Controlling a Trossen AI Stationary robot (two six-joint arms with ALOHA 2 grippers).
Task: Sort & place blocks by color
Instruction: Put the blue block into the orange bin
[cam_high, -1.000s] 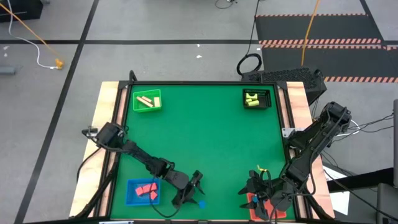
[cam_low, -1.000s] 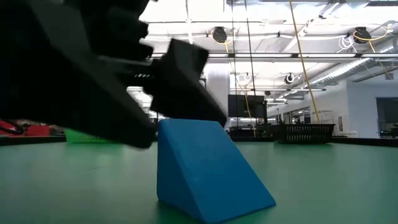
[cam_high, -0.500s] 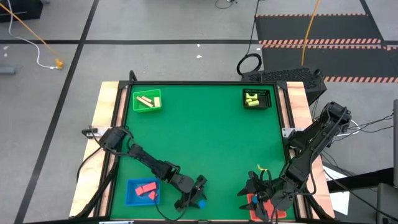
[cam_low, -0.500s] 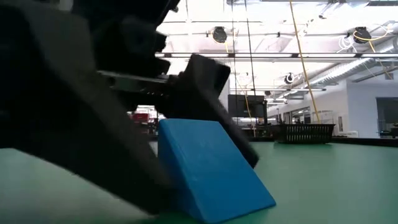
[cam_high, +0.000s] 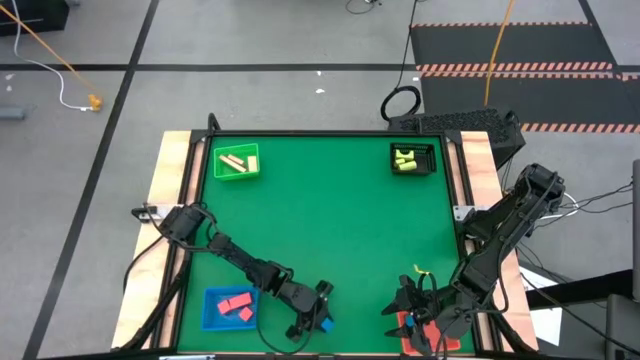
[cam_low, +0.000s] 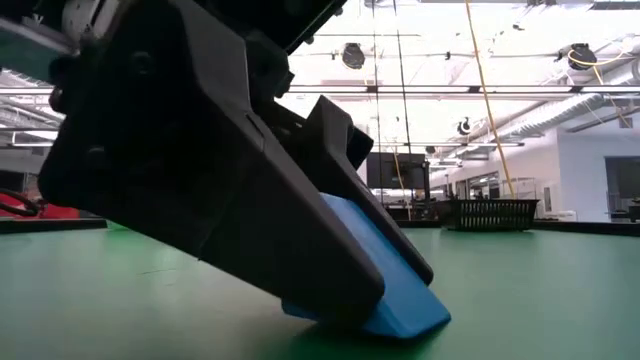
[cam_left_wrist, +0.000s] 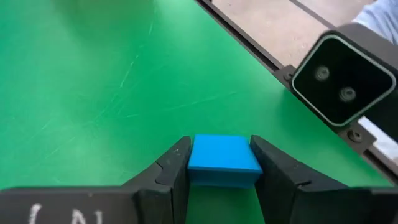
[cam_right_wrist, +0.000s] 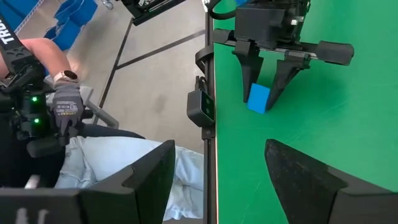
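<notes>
My left gripper (cam_left_wrist: 224, 171) is clamping a blue block (cam_left_wrist: 224, 160) between its fingers at the table's near edge. Beside it, the blue tray (cam_high: 214, 310) is holding red blocks (cam_high: 236, 304). My right gripper (cam_high: 412, 305) is hanging part-open above the red tray (cam_high: 402, 320).

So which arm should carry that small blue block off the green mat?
Left. Its pincer already brackets the small blue block, fingers at both sides. The right pincer waits open by the near right edge, holding nothing.
</notes>
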